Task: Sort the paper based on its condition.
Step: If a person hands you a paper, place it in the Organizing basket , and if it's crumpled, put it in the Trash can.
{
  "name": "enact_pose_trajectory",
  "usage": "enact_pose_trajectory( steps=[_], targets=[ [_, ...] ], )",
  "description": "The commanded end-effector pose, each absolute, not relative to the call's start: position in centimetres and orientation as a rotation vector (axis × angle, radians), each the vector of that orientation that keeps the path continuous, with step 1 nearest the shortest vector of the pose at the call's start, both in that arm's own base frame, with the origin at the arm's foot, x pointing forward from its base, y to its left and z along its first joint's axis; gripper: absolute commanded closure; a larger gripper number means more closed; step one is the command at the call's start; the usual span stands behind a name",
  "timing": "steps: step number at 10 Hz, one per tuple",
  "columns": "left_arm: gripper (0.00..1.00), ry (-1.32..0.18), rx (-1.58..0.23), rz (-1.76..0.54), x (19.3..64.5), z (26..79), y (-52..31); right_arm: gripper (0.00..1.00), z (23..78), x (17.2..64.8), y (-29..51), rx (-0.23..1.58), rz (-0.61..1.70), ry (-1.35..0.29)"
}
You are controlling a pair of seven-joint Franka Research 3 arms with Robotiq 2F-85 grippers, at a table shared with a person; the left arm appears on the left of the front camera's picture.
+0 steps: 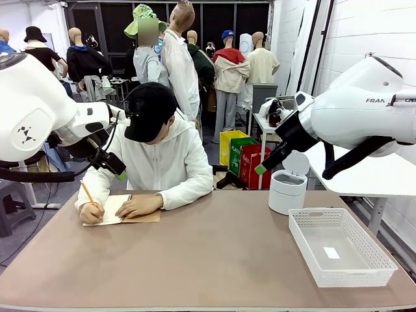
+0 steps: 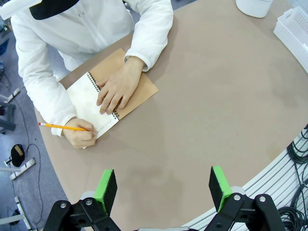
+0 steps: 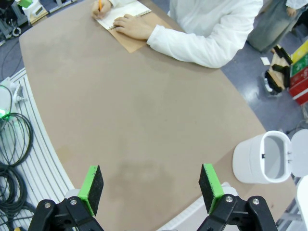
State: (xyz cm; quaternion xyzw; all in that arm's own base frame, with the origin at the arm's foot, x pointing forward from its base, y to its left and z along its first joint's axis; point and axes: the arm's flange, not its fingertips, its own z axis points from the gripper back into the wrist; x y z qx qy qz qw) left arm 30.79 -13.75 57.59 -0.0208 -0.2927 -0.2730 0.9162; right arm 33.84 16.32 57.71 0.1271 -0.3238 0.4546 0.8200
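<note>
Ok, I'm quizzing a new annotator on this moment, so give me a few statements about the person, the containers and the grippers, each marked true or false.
1. The person's hand holds a pencil at the spiral notebook. True.
2. The left gripper is shut on a loose sheet. False: it is open and empty, above the table.
3. The white bin has its lid open. True.
4. The white mesh basket is full of sheets. False: it holds just a small white label.
5. The right gripper is open. True.

The paper point(image 2: 84, 103) lies flat (white, uncrumpled) atop the notebook point(image 2: 144, 88).
</note>
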Motion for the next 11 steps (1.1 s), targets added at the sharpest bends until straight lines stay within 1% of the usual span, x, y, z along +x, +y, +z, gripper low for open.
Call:
enact_pose_trajectory(
  steps=[1, 11],
  targets=[
    [0.00, -0.602, -0.042, -0.562, 30.80, 57.56, -13.72, 0.00, 57.69, 33.82, 16.29, 0.271, 0.974, -0.683],
    [0.00, -0.602, -0.042, -0.562, 30.80, 57.56, -13.72, 0.00, 57.69, 33.82, 16.29, 0.271, 0.974, -0.683]
  ],
)
